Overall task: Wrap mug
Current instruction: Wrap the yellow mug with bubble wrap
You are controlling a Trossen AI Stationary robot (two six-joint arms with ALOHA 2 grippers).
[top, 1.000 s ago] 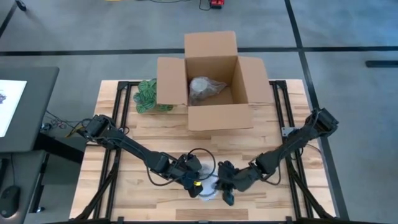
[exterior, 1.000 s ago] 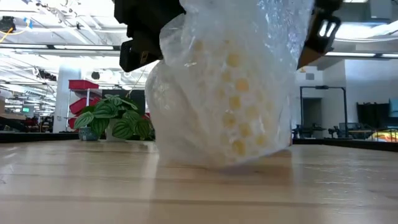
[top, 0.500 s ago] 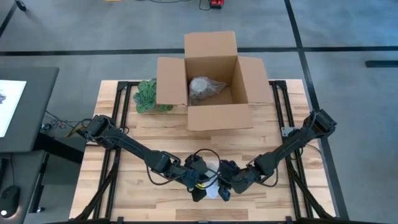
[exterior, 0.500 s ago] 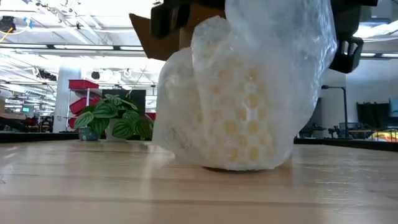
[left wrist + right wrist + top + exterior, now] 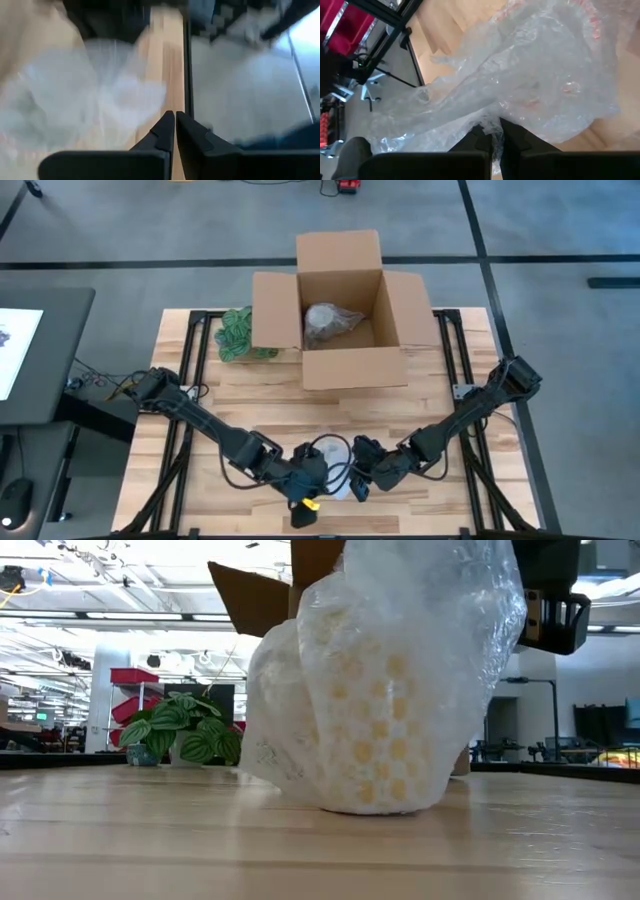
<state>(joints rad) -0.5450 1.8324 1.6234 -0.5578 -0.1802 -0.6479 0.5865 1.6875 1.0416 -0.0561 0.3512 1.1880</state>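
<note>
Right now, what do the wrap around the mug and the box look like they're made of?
Wrap: clear plastic bubble wrap, judging by its glossy crinkles and rows of round bubbles. Box: plain brown cardboard, matte, with folded-out flaps.

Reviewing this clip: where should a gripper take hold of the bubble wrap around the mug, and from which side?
Probably the loose gathered edge of the bubble wrap, from the right, where the right gripper pinches it: that film stands free of the mug. The left gripper is shut, empty, beside it.
</note>
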